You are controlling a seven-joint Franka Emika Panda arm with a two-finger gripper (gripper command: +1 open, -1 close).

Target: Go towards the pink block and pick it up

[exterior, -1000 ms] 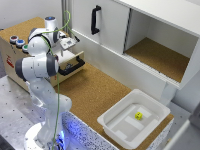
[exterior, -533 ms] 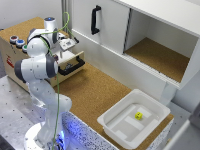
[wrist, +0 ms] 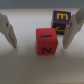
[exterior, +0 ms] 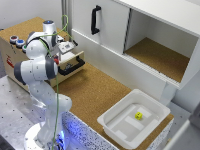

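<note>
While the pincer (wrist: 41,31) stands wide, its pale fingers (wrist: 8,30) flank a reddish-pink cube with black letters (wrist: 48,42), apparently not touching it. Purple lettered cube (wrist: 62,21) sits just behind. White Panda arm (exterior: 35,65) bends over open wooden drawer (exterior: 70,64); pincer and cubes mostly hidden in exterior view.
</note>
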